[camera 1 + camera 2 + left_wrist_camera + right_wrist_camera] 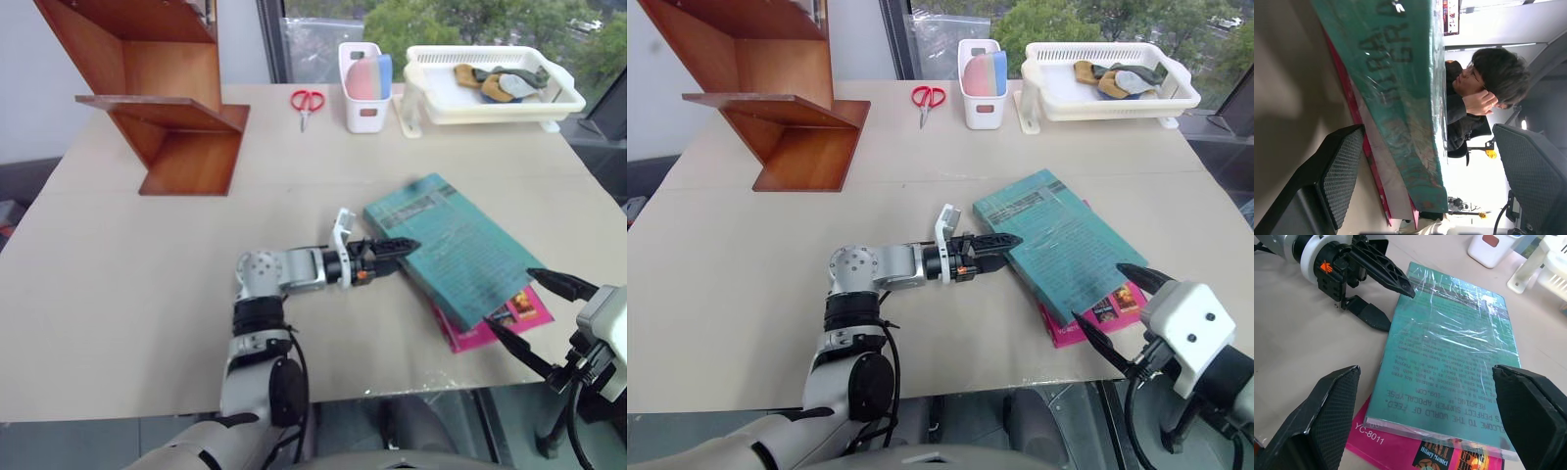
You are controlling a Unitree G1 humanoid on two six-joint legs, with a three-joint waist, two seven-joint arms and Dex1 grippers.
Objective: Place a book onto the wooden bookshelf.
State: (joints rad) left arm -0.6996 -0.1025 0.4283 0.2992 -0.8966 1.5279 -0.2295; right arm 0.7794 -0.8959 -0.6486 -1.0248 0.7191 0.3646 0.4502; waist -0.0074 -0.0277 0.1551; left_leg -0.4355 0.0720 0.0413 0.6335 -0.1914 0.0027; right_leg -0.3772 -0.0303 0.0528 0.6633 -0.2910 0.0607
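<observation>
Left end effector [387,253] stands released, one finger over and one under the near-left edge of the teal-green book [453,247], not yet clamped; right end effector [1122,311] is likewise released, poised just off the book's near corner. The book lies flat on a magenta-pink book [495,318] near the worktop's [127,294] front-right edge. The wooden bookshelf [162,93] stands at the far-left corner, well apart; judged: grasp, lift and placement all remain.

scissors [307,103] | white bin [363,90] | tray [490,98] | pink book [509,315]
</observation>
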